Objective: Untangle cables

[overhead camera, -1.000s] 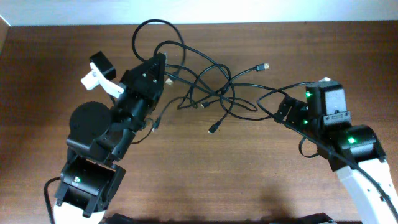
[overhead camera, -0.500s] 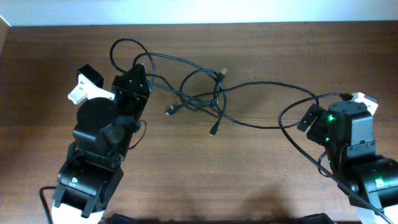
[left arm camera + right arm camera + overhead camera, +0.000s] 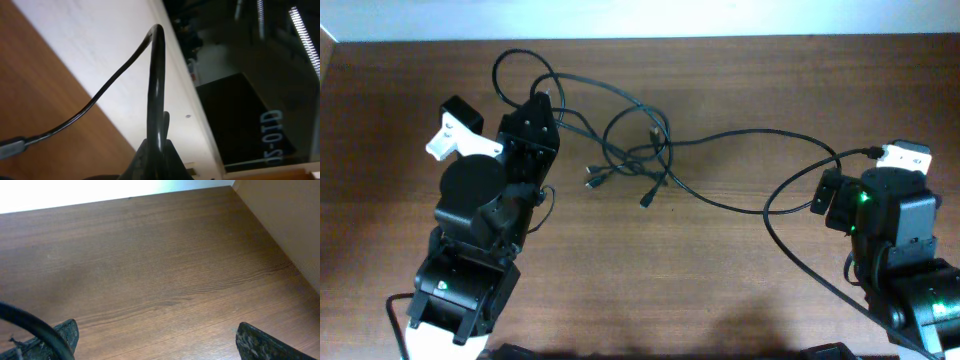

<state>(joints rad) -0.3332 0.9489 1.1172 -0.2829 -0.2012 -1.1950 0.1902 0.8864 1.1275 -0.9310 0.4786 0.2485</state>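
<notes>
The cables (image 3: 632, 152) are thin black cords tangled in a loose knot at the table's middle left, with small plug ends (image 3: 592, 181) sticking out. My left gripper (image 3: 542, 101) is shut on one cord at the knot's left side. In the left wrist view the held cable (image 3: 156, 75) rises from the gripper (image 3: 155, 152), then bends down to the left. One long cord (image 3: 760, 135) runs right and loops past my right gripper (image 3: 826, 195). That gripper (image 3: 160, 335) is open over bare wood, with a cable (image 3: 30, 322) crossing beside its left finger (image 3: 62, 335).
A white wall (image 3: 100, 45) borders the table's far edge. A raised side panel (image 3: 285, 220) stands to the right in the right wrist view. Brown tabletop (image 3: 720, 270) spreads between the two arm bases (image 3: 460, 290).
My left gripper has pulled its cable left and back, dragging the knot leftward. The right arm has drawn back to the right, and the long cord now stretches across the table.
</notes>
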